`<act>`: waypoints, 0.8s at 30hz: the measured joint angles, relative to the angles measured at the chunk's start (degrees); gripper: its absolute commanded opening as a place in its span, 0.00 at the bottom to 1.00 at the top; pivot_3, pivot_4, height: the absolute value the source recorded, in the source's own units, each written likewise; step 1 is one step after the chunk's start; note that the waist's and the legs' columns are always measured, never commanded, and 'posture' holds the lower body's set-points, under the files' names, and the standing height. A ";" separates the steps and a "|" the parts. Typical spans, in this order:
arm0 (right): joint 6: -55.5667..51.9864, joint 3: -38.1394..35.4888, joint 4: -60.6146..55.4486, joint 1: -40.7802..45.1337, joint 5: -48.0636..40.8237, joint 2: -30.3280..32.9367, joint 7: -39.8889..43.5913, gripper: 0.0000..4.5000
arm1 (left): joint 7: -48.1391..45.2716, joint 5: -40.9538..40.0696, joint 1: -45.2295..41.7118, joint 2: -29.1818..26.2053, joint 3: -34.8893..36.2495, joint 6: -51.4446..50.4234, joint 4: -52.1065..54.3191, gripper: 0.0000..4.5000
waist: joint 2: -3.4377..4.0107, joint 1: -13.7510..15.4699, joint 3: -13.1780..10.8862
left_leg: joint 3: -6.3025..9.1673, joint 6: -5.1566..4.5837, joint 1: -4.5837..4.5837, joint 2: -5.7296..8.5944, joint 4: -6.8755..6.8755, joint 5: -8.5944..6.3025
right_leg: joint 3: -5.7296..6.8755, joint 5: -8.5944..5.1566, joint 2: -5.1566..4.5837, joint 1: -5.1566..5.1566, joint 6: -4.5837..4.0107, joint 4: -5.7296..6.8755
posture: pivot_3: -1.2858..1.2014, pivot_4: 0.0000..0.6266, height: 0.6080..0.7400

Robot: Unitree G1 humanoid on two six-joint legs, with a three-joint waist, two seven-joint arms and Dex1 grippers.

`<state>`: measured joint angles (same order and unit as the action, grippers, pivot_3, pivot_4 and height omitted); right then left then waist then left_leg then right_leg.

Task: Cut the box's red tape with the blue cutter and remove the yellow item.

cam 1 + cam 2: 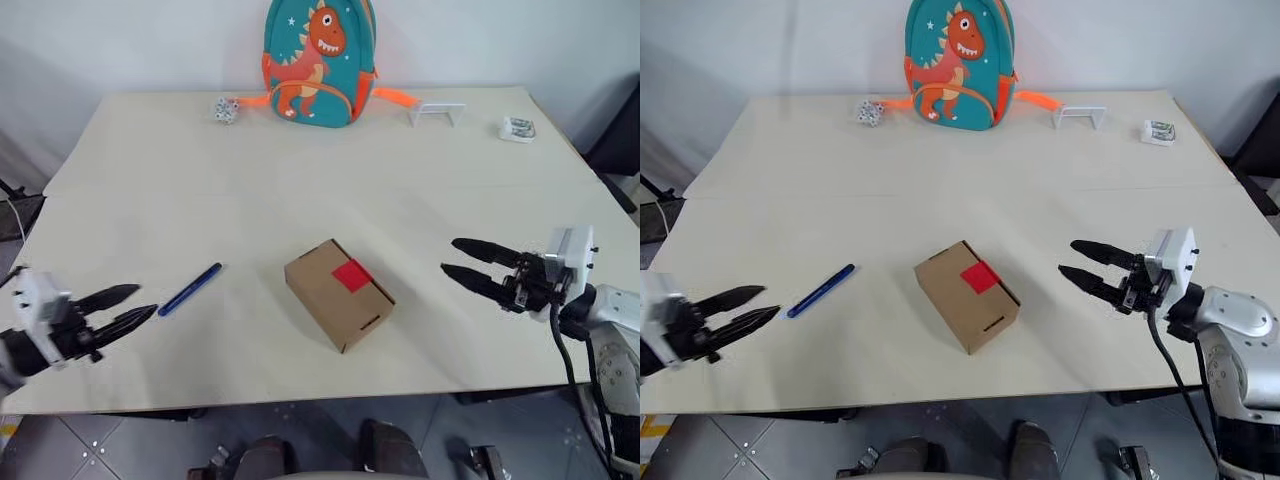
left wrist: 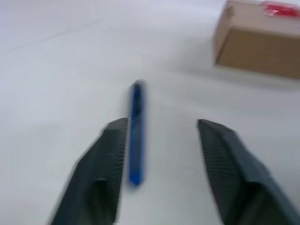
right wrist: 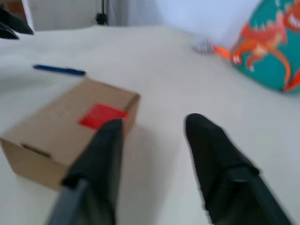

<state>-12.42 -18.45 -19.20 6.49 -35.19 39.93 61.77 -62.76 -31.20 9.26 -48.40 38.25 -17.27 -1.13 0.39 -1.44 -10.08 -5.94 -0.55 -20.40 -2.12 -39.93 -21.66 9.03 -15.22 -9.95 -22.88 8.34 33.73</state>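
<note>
Since the cutter (image 1: 190, 288) is a slim, stiff, probably slick stick lying flat on the bench (image 1: 420, 180), left of the taped box (image 1: 338, 293), I'd pinch it mid-shaft. Left pincer (image 1: 128, 305) sits near it, fingers apart; right pincer (image 1: 470, 262) is spread and empty too.
</note>
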 measured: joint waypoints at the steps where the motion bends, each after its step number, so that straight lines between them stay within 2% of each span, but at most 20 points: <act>1: 1.22 0.01 -1.92 -1.13 -0.05 -0.05 0.40 0.80 | -0.06 0.22 0.37 -0.76 1.16 0.39 -2.66 0.86 | 0.00 0.00 0.00 | 0.03 0.00 0.00 -0.01 0.01 -0.02 | -0.01 0.00 0.00 -0.03 0.00 0.01 | 0.52 0.24 1.00; 3: 2.65 0.05 -3.95 -1.97 -0.49 -0.48 1.19 0.95 | -0.05 0.97 0.72 -1.70 2.28 1.36 -7.07 0.99 | 0.00 0.08 0.00 | 0.06 -0.01 0.00 0.00 0.01 -0.04 | -0.01 0.00 0.00 -0.04 0.00 0.02 | 0.52 0.24 1.00; 4: 2.72 0.11 -5.17 -2.59 -1.05 -0.48 1.38 0.99 | -0.26 1.76 1.38 -2.20 2.34 2.42 -9.49 1.00 | 0.00 0.15 0.00 | 0.05 -0.02 0.00 0.00 0.01 -0.05 | -0.01 0.00 0.00 -0.05 0.00 0.01 | 0.52 0.24 1.00; 8: 4.59 1.39 -8.92 -7.10 -4.22 -2.74 3.90 0.99 | -1.69 4.04 5.24 -3.20 2.84 5.56 -16.01 1.00 | -0.17 -0.02 -0.01 | -0.08 0.07 -0.01 -0.09 0.10 -0.13 | 0.02 0.00 0.08 -0.18 0.00 0.10 | 0.52 0.24 1.00; 16: 2.38 2.24 -10.05 -7.61 -10.08 -1.04 5.79 0.99 | -3.37 3.30 4.85 -4.53 3.46 3.84 -12.78 1.00 | -0.29 0.21 -0.03 | -0.05 0.03 0.05 -0.19 0.00 -0.16 | -0.09 -0.01 0.09 -0.20 -0.05 0.11 | 0.52 0.24 1.00; 20: 2.74 2.42 -9.53 -6.58 -9.82 -1.02 6.36 0.99 | 0.32 3.47 0.91 -2.10 -1.10 2.69 -4.84 1.00 | -0.29 0.90 -0.03 | -0.06 0.06 0.04 -0.23 0.00 -0.17 | -0.10 0.01 0.13 -0.23 -0.08 0.14 | 0.52 0.24 1.00; 24: 3.54 3.27 -8.46 -4.37 -8.79 -1.31 6.06 0.99 | 6.84 6.67 -3.90 1.81 -8.97 2.94 0.38 1.00 | -0.30 1.29 -0.02 | -0.24 0.07 0.05 -0.23 -0.02 -0.17 | -0.13 0.02 0.18 -0.27 -0.09 0.18 | 0.52 0.24 1.00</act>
<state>-8.88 -15.18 -27.65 2.12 -43.97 38.62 67.83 -55.91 -24.54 5.36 -46.59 29.28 -14.32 -0.75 0.10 -0.15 -10.10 -6.18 -0.48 -20.35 -2.35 -39.95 -21.84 8.90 -15.20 -9.77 -23.15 8.25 33.91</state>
